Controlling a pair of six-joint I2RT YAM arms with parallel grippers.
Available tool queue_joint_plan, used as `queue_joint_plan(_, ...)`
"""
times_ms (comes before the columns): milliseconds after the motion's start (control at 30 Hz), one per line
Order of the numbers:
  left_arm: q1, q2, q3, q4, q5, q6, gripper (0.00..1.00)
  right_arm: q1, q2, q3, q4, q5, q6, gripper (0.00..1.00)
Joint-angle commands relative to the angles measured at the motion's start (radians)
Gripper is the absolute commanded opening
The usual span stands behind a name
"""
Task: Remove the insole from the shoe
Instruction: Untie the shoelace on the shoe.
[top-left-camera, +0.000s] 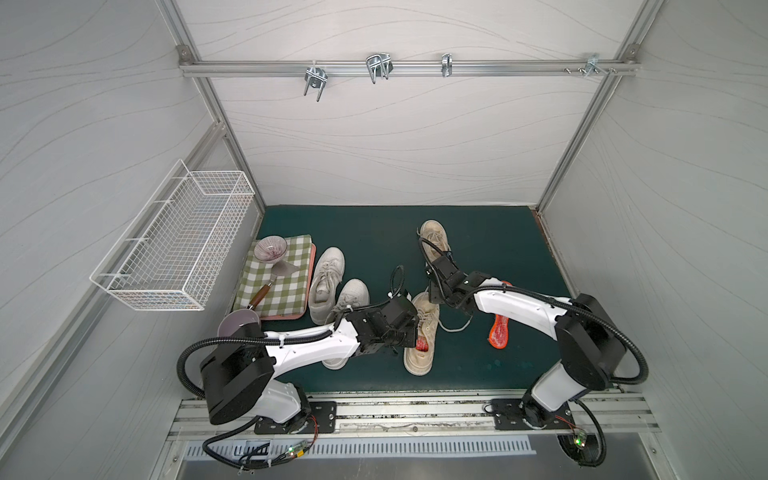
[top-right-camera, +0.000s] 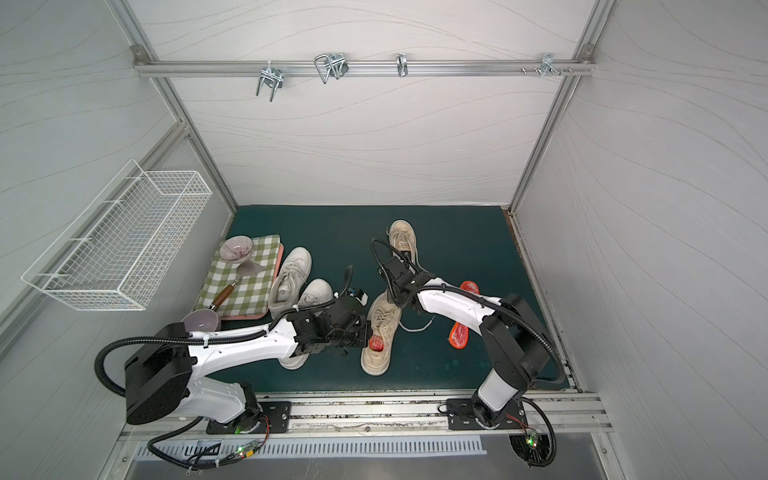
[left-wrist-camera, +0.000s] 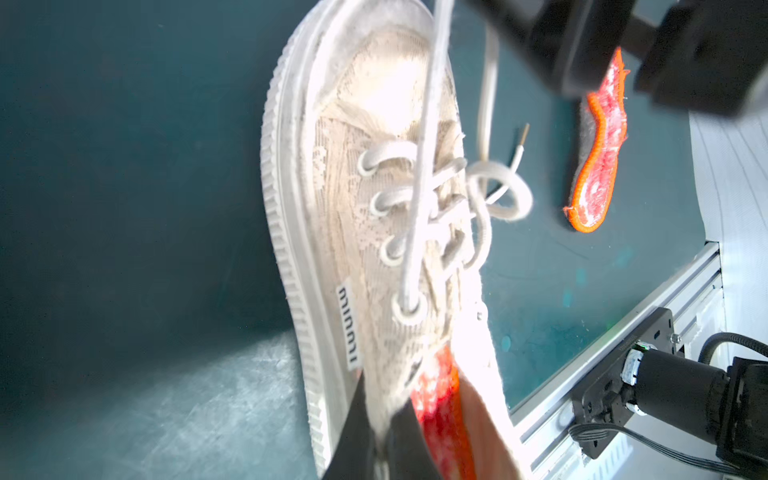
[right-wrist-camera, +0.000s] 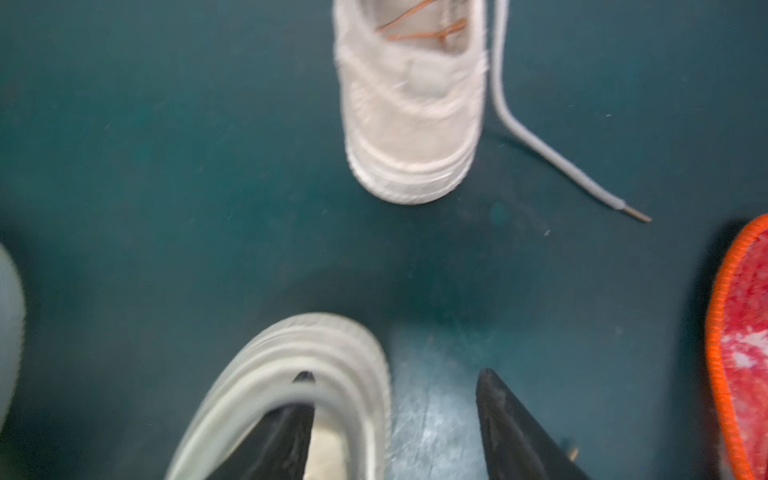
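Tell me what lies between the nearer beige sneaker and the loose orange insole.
A loose white shoelace from the beige sneaker trails over the green mat, stopping short of the orange insole. Both top views show it.

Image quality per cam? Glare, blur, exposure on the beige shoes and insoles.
Left wrist view: toe of the near beige shoe is blown out white, its insole oversaturated red. Right wrist view: motion blur throughout, that shoe's toe smeared, far beige shoe soft. In both top views: even light, sharp, no glare; loose insole clear.
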Motion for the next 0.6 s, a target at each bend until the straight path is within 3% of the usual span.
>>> queue_joint_plan(0,-0.004,-0.045,0.008,0.077,-0.028,-0.002,0.00,-0.042,-0.016,0.025,-0.018,-0.040,0.007,0.64)
queue_joint_plan(333,-0.004,-0.079,-0.021,0.074,-0.047,-0.012,0.00,-0.098,0.076,0.175,-0.048,-0.141,-0.040,0.65)
queue_joint_plan(567,-0.003,-0.110,-0.026,0.044,-0.119,-0.018,0.00,-0.092,-0.063,0.060,-0.042,-0.233,-0.060,0.65)
